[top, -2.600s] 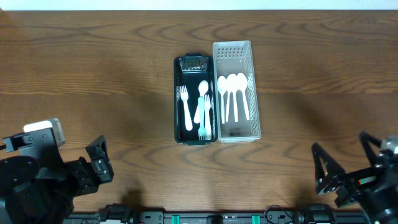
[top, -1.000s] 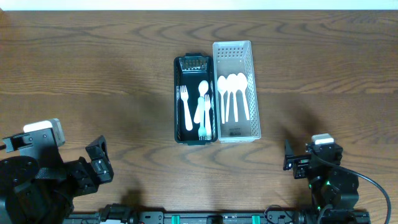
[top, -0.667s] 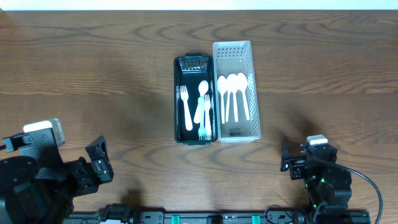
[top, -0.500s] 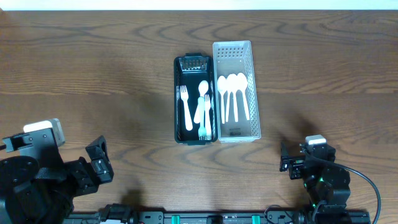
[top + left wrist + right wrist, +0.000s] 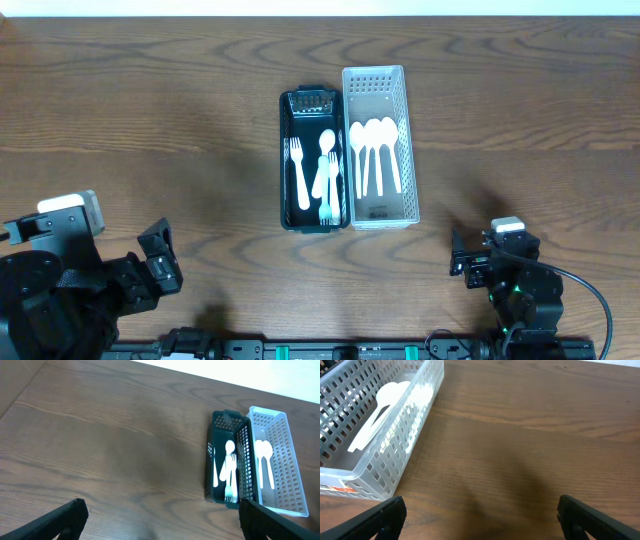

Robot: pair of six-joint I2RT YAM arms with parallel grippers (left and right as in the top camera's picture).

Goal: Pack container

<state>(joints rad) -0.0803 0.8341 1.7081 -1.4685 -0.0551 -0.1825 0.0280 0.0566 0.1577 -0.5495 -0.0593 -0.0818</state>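
Brown wood-grain table (image 5: 150, 100) filled every view and carried everything else. At its near edge sat the two black arms, the left arm (image 5: 70, 290) bulky in the corner and the right arm (image 5: 515, 285) more compact, with a small white block on top. Each stood well apart from the containers. The left gripper (image 5: 162, 515) had its fingers (image 5: 72, 512) spread wide, one in each lower corner of its wrist view, with nothing between them. The right gripper (image 5: 480, 512) was likewise spread and held nothing. In the middle of the table two long slotted baskets lay side by side, long walls touching. The white basket (image 5: 375, 80) was on the right in the overhead view and reached slightly farther back. The dark basket (image 5: 284, 160) was on its left. Three white spoons (image 5: 372, 150) lay flat in the white basket, bowls toward the far end. The dark basket held two white forks (image 5: 298, 175), a white spoon (image 5: 326, 150) and a teal fork (image 5: 326, 200), partly overlapping. A red-and-white label (image 5: 337, 489) ran along the near end of the white basket, its writing too small to read.
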